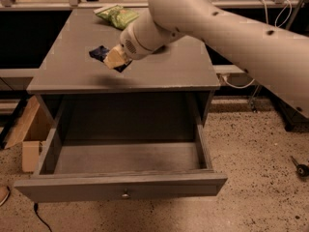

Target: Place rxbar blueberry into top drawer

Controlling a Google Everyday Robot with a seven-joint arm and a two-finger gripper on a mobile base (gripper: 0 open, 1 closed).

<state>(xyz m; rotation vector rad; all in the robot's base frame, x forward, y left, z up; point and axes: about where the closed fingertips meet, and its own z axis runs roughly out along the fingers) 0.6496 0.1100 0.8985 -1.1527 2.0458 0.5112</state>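
The rxbar blueberry is a dark navy bar over the grey cabinet top. My gripper is shut across its middle, and the bar's ends stick out to the left and the lower right of the tan fingers. A shadow on the top just below suggests the bar hangs slightly above the surface. The top drawer is pulled wide open below, its inside bare, with a small round knob at the centre of its front panel.
A green crinkly snack bag lies at the back of the cabinet top. My white arm reaches in from the right. A cardboard box stands on the floor to the left. A small dark object lies on the floor at right.
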